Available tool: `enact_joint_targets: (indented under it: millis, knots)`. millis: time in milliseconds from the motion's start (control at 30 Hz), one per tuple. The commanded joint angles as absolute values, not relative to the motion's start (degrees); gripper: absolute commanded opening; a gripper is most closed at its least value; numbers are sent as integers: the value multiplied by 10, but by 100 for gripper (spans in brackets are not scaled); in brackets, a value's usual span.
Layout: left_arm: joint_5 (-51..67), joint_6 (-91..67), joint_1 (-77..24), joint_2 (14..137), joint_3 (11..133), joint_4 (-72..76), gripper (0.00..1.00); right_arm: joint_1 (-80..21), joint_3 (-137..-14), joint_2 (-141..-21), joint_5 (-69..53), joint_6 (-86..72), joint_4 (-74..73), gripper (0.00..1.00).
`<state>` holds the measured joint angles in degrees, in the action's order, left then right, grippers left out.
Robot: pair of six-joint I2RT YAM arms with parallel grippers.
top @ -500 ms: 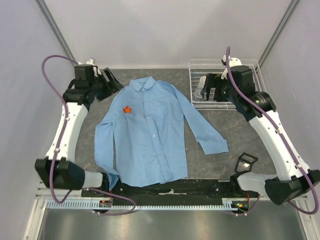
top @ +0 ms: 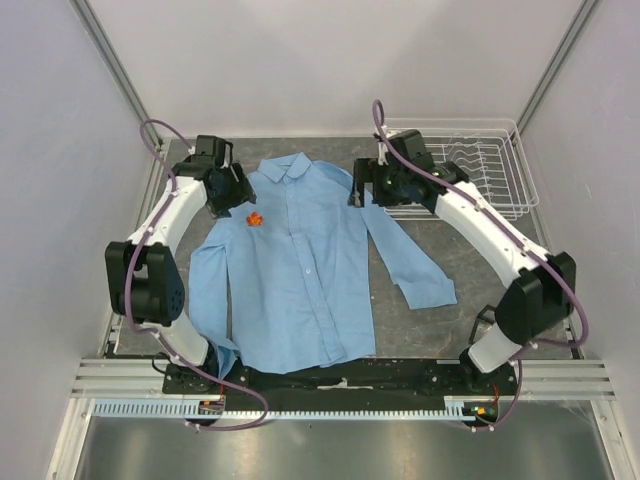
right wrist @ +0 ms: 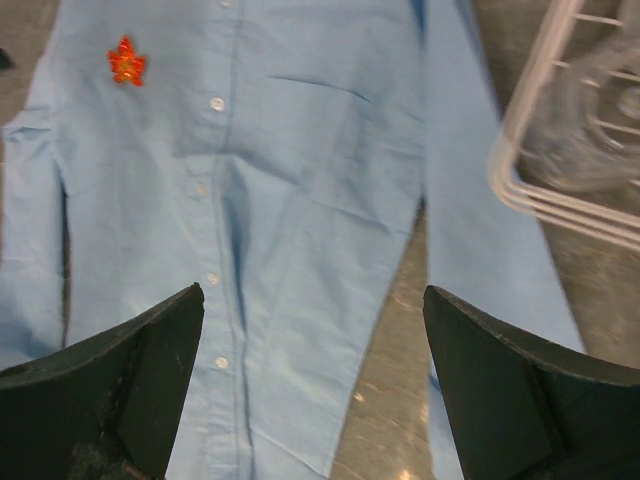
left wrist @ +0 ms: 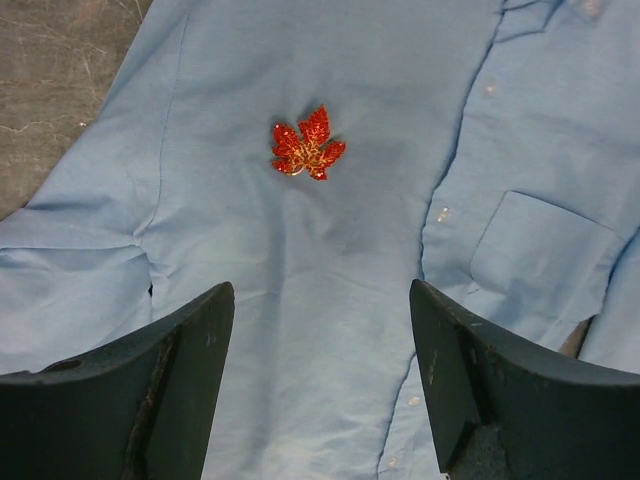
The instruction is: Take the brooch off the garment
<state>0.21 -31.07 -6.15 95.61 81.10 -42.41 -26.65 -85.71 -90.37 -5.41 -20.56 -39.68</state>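
Brooch on the shirt, chest panel toward the worktop's far-left corner. Light, rigid; cloth soft, will lift. Pinch its leaf edges; clasp hidden, probably underneath. Your left gripper and right gripper gape, empty.

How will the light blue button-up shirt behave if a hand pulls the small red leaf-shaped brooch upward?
The light blue button-up shirt will probably be floppy: it lies flat with soft wrinkles, so cloth would likely tent up with the glittery red leaf-shaped brooch. It looks thin and light, so it may slide over the dark tabletop.
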Motion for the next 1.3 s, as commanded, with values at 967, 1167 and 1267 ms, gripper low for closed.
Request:
enact_joint_targets:
  millis: [967, 1167, 1267]
  knots:
    - [-166, -329, -127, 1231, 1032, -484, 64, -391, -1147, -1360, -207, -409, -59, 26]
    - [-173, -358, -128, 1245, 1031, -508, 59, -393, -1141, -1371, -204, -420, -58, 25]
    - [-168, -364, -128, 1251, 1030, -508, 58, -393, -1132, -1369, -198, -418, -58, 25]
